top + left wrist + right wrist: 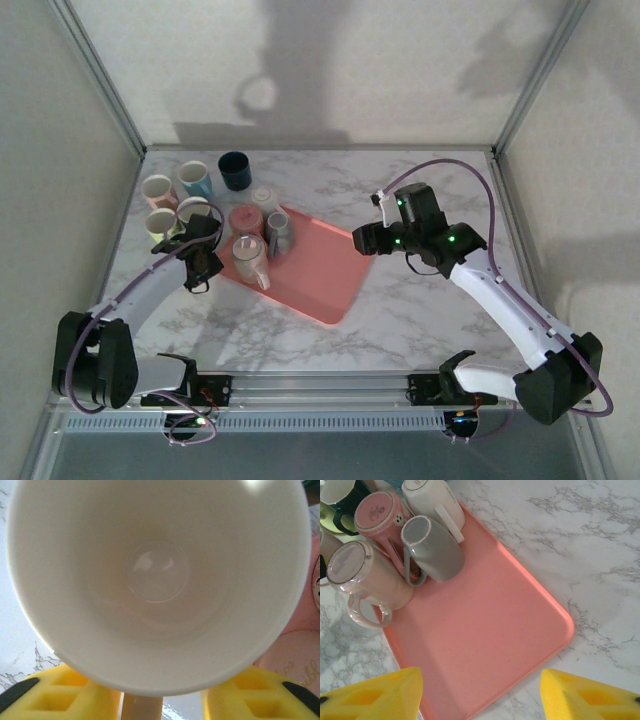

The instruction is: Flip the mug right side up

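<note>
Mug [156,580] is standing mouth-up on the worktop [15,645] beside the tray [485,630], left claw [160,705] sitting open astride its handle, seemingly releasing; right claw [480,690] is hanging open, empty. Next: backing off without snagging.

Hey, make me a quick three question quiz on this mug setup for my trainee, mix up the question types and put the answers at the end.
1. True or false: the grey mug on the pink tray stands mouth up.
2. The right pincer is: A shut on a mug, B open above the tray, C lying flat on the table.
3. Fill in: the white mug at the left pincer has its mouth facing ____.
Key: 1 false; 2 B; 3 up.
</note>
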Controlling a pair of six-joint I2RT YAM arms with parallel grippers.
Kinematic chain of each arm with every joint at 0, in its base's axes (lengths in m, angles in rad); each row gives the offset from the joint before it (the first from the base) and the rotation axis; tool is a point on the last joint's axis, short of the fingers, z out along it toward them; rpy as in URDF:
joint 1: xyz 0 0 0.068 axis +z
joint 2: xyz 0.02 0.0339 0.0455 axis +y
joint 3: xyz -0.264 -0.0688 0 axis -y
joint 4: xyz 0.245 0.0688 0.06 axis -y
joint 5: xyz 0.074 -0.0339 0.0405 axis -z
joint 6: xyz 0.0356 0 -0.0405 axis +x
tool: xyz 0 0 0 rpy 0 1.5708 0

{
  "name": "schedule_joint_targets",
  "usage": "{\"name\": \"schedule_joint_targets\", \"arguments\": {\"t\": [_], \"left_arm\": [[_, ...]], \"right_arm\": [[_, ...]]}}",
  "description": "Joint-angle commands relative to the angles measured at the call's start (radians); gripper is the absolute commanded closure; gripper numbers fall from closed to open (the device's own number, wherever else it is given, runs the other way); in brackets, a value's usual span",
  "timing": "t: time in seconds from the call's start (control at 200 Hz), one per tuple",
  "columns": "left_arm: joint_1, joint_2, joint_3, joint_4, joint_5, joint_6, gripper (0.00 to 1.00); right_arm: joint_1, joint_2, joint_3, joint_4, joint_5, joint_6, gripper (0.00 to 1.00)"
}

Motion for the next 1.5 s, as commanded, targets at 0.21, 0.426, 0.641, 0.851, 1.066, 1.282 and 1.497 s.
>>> {"name": "schedule_joint_targets", "arguments": {"t": [0.21, 0.426, 0.641, 0.851, 1.066, 1.282, 1.497], "left_arm": [[0.007, -0.141, 0.089, -0.099, 0.068, 0.092, 0.48], [0.008, -0.312, 0.063, 0.029, 0.296, 0.218, 0.45], [0.01, -0.354, 0.045, 0.124, 0.561, 0.224, 0.47], [0.051, -0.341, 0.045, 0.104, 0.64, 0.216, 0.48], [0.19, -0.326, 0.008, 0.078, 0.729, 0.246, 0.48], [0.302, -0.298, -0.022, 0.066, 0.815, 0.311, 0.49], [0.37, -0.278, -0.047, 0.057, 0.884, 0.363, 0.51]], "right_arm": [[-0.003, 0.05, 0.067, -0.06, -0.067, -0.01, 0.39], [0.103, 0.15, 0.125, -0.113, -0.082, 0.018, 0.41], [0.317, 0.334, 0.254, -0.156, -0.003, 0.083, 0.41], [0.46, 0.486, 0.356, -0.099, 0.084, 0.149, 0.42], [0.514, 0.635, 0.47, -0.096, 0.164, 0.171, 0.41], [0.537, 0.738, 0.57, -0.119, 0.177, 0.179, 0.42], [0.542, 0.843, 0.681, -0.179, 0.2, 0.207, 0.43]]}}
